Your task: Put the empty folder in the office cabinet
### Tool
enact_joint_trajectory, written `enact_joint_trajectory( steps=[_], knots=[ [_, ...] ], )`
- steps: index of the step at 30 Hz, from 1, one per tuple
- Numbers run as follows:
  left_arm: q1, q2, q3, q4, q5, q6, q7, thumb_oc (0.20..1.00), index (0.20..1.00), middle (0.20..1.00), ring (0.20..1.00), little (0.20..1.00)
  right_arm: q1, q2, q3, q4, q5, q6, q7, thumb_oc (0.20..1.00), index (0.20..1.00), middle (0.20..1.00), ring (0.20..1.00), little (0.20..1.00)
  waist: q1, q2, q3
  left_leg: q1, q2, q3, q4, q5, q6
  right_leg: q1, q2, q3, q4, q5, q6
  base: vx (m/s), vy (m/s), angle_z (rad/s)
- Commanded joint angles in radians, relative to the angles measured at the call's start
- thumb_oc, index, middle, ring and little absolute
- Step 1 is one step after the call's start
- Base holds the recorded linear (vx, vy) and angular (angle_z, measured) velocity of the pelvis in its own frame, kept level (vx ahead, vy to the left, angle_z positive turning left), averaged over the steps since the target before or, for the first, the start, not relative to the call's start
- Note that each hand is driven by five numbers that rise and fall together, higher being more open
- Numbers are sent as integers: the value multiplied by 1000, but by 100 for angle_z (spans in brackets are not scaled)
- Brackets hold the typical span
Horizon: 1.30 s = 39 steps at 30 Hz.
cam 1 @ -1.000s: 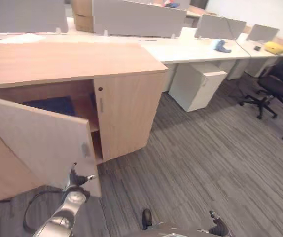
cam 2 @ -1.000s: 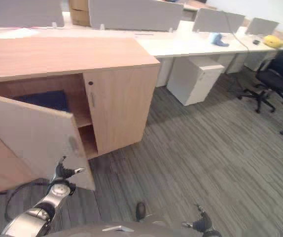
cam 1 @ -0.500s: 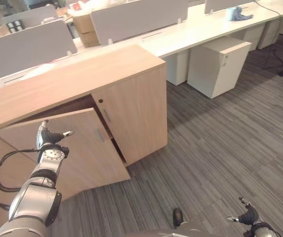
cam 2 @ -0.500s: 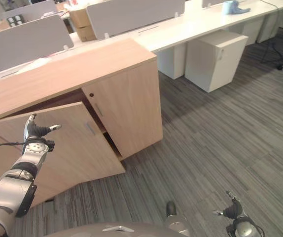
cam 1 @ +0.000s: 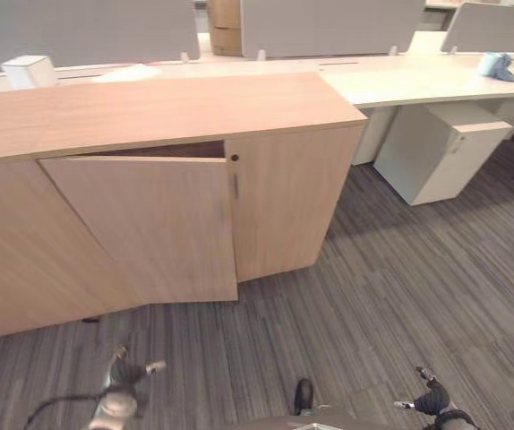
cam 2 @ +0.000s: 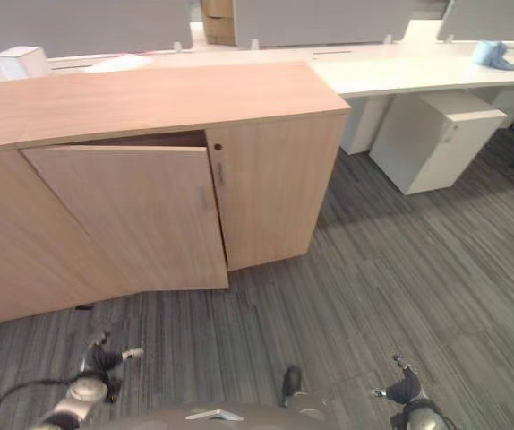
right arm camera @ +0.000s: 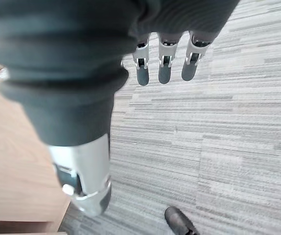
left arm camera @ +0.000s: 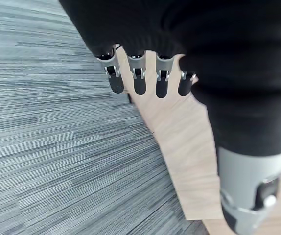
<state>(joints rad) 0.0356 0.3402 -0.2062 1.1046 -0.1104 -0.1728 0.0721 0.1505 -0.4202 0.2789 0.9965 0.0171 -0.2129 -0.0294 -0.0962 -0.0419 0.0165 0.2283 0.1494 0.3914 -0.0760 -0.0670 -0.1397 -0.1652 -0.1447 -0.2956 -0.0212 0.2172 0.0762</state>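
The wooden cabinet point(cam 1: 167, 116) stands against the desks, its left door point(cam 1: 145, 228) almost closed, a dark gap showing along the top edge. The folder cannot be seen from here. Both hands hang low over the carpet — the left hand point(cam 1: 123, 381) and the right hand point(cam 1: 429, 403) each with fingers straight and relaxed, holding nothing.

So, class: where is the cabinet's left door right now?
In the left eye view the left door hangs slightly ajar on the wooden cabinet, beside the shut right door.
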Motion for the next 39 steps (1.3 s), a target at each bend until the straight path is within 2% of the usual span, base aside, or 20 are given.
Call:
enact_joint_trajectory(
  steps=[1,2,4,5,7,8,9,11,12,16,17,20,21,22,23,24,27,29,35,39],
  knots=[
    [-53,13,-1,-9,18,-23,-46,1000,1000,1000,1000,1000,-47,6,-37,37,-22,12,-14,1000,1000,1000,1000,1000,-15,-4,33,-66,-34,-67,-11,43,44,88,-139,5,40,-33,121,-137,121,46],
    [-45,-2,-12,5,27,-18,-49,1000,1000,1000,1000,1000,-53,13,-38,41,-21,14,-18,1000,1000,1000,1000,1000,-15,-6,43,-70,-42,-82,-11,45,50,82,-149,15,67,-32,125,-168,77,50],
    [-35,-31,-34,43,41,-10,-51,1000,1000,1000,1000,1000,-75,33,-32,67,-6,23,-20,1000,1000,1000,1000,1000,-17,-2,65,-83,-41,-106,-8,53,59,61,-136,102,125,-48,135,-151,3,46],
    [-35,-31,-34,43,41,-10,-51,1000,1000,1000,1000,1000,-75,33,-32,67,-6,23,-20,1000,1000,1000,1000,1000,-17,-2,65,-83,-41,-106,-8,53,59,61,-136,102,125,-48,135,-124,-2,59],
    [-25,-43,-39,87,62,0,-55,1000,1000,1000,1000,1000,-86,56,-23,86,11,26,-17,1000,1000,1000,1000,1000,-5,7,72,-97,-32,-114,-3,62,64,56,-100,173,171,-103,129,-148,-61,48],
    [-6,-58,-59,123,97,2,-67,1000,1000,1000,1000,1000,-98,79,-14,126,26,28,-17,1000,1000,1000,1000,1000,16,12,67,-125,-21,-126,8,73,66,84,-80,181,175,-154,115,-140,-101,13],
    [-6,-58,-59,123,97,2,-67,1000,1000,1000,1000,1000,-98,79,-14,126,26,28,-17,1000,1000,1000,1000,1000,16,12,67,-125,-21,-126,8,73,66,84,-80,181,175,-154,115,-117,-151,-3],
    [14,-72,-42,175,102,14,-81,1000,1000,1000,1000,1000,-101,114,4,155,56,33,1,1000,1000,1000,1000,1000,43,8,45,-163,3,-150,32,92,48,143,-49,159,106,-204,83,-71,-256,35],
    [14,-72,-42,175,102,14,-81,1000,1000,1000,1000,1000,-101,114,4,155,56,33,1,1000,1000,1000,1000,1000,43,8,45,-163,3,-150,32,92,48,143,-49,159,106,-204,83,-63,-272,36],
    [24,-96,5,256,90,37,-91,1000,1000,1000,1000,1000,-108,135,33,184,67,39,21,1000,1000,1000,1000,1000,58,17,31,-175,51,-154,61,113,17,187,-1,142,37,-205,61,-31,-241,8],
    [22,-108,14,287,89,48,-104,1000,1000,1000,1000,1000,-126,148,55,222,62,49,35,1000,1000,1000,1000,1000,66,20,34,-194,73,-154,106,123,3,198,15,142,14,-207,50,-70,-284,-11],
    [15,-111,27,292,69,55,-103,1000,1000,1000,1000,1000,-137,155,87,241,41,55,41,1000,1000,1000,1000,1000,81,17,42,-215,81,-160,152,130,-6,211,25,140,-9,-205,37,-53,-163,-16],
    [5,-120,14,275,52,48,-106,1000,1000,1000,1000,1000,-147,154,107,244,29,65,45,1000,1000,1000,1000,1000,100,11,54,-243,58,-210,186,148,-7,218,27,139,-24,-199,31,-63,-186,-22],
    [3,-124,10,271,44,46,-106,1000,1000,1000,1000,1000,-148,152,108,250,27,69,48,1000,1000,1000,1000,1000,101,8,54,-253,39,-229,190,135,-2,222,24,133,-32,-196,30,-43,-147,-14],
    [3,-128,7,267,34,44,-106,1000,1000,1000,1000,1000,-151,151,111,254,25,71,51,1000,1000,1000,1000,1000,100,7,52,-252,21,-240,187,117,5,224,23,133,-36,-194,30,-5,-52,2],
    [3,-128,7,267,34,44,-106,1000,1000,1000,1000,1000,-151,151,111,254,25,71,51,1000,1000,1000,1000,1000,100,7,52,-252,21,-240,187,117,5,224,23,133,-36,-194,30,7,-52,-14],
    [-1,-143,-13,252,1,40,-111,1000,1000,1000,1000,1000,-157,149,109,276,23,76,50,1000,1000,1000,1000,1000,104,13,46,-252,-56,-287,187,75,29,227,29,135,-42,-191,23,13,-33,-5],
    [0,-150,-24,251,-6,38,-113,1000,1000,1000,1000,1000,-162,150,104,287,24,76,50,1000,1000,1000,1000,1000,101,23,41,-237,-80,-304,157,67,44,222,39,136,-38,-192,20,18,11,-11],
    [4,-149,-21,266,5,43,-119,1000,1000,1000,1000,1000,-153,166,88,315,28,84,48,1000,1000,1000,1000,1000,96,31,5,-184,-89,-297,42,89,56,232,49,130,-50,-193,26,69,33,-4],
    [3,-146,-21,271,10,46,-122,1000,1000,1000,1000,1000,-151,175,91,321,24,87,47,1000,1000,1000,1000,1000,99,31,1,-168,-88,-306,17,94,58,238,52,132,-53,-196,26,36,20,4]
  ],
)
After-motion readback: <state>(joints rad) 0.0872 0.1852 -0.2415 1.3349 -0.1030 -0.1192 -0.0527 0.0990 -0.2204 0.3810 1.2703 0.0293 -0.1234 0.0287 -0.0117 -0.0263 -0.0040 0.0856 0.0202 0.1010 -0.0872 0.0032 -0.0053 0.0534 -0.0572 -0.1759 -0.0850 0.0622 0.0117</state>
